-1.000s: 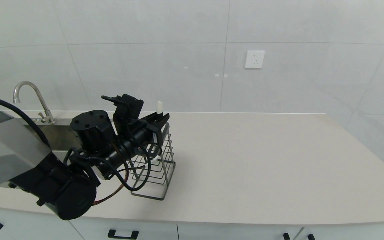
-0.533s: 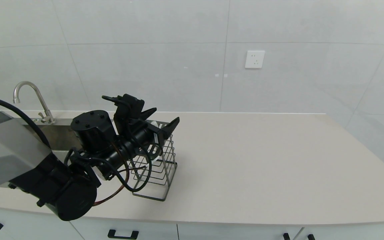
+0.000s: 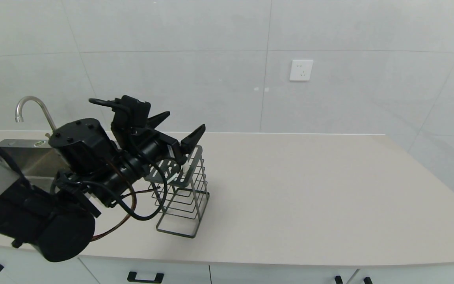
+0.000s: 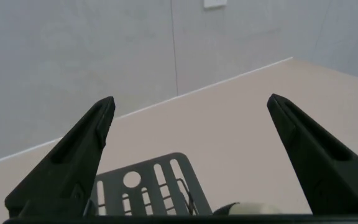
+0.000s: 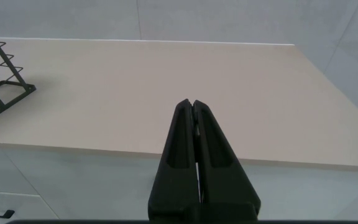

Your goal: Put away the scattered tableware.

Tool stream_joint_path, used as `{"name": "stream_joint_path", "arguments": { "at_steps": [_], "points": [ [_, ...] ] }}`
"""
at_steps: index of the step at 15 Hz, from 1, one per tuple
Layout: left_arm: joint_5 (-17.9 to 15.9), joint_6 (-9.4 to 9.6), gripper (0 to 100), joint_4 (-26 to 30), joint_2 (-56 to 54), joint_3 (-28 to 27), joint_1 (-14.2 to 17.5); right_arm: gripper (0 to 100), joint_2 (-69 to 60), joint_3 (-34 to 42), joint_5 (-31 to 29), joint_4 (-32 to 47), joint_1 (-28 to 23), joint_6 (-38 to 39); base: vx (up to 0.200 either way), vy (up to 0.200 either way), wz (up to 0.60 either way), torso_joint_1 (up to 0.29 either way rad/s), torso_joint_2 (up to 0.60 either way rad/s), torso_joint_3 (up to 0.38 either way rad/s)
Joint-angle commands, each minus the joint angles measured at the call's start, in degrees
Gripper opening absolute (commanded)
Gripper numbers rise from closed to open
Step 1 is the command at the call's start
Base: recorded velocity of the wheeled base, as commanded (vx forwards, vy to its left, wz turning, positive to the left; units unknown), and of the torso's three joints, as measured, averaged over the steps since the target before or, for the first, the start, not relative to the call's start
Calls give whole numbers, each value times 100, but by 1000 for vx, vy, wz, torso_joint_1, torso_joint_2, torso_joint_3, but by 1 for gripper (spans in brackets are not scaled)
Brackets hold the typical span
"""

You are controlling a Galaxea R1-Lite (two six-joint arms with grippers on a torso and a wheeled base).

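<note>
The right gripper (image 5: 192,106) is hanging with its fingers pressed together, nothing between them, over the near edge of the counter (image 3: 309,205). In the lower left of the head view the wire rack (image 3: 183,197) is standing upright on the counter, and the left gripper (image 3: 185,120) is hovering just above it, fingers spread wide and holding nothing (a pale rounded utensil end (image 4: 253,208) is showing just beside the rack's slotted plate (image 4: 145,186)). Farther back, at the left edge, the faucet (image 3: 30,97) is arching over the sink (image 3: 18,152), and a wall socket (image 3: 301,70) is sitting upper right of centre.
</note>
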Motion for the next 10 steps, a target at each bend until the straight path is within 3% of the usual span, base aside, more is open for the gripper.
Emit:
{"name": "stream_joint_path", "arguments": {
  "at_steps": [1,2,3,5,7,10],
  "points": [
    [-114,14,100,16,-883,138,247,0,7,1,3,0,2,-1,0,0,0,0,0,0],
    [-272,-12,100,51,-1085,147,370,0,7,1,3,0,2,-1,0,0,0,0,0,0],
    [-984,-12,100,7,-1446,287,914,0,7,1,3,0,2,-1,0,0,0,0,0,0],
    [-1942,-82,100,-19,-2008,823,1328,0,7,1,3,0,2,-1,0,0,0,0,0,0],
    [-2126,-267,100,-19,-2535,1228,1336,0,7,1,3,0,2,-1,0,0,0,0,0,0],
    [-2030,-285,100,-2,-3678,1843,1582,0,7,1,3,0,2,-1,0,0,0,0,0,0]
  ]
}}
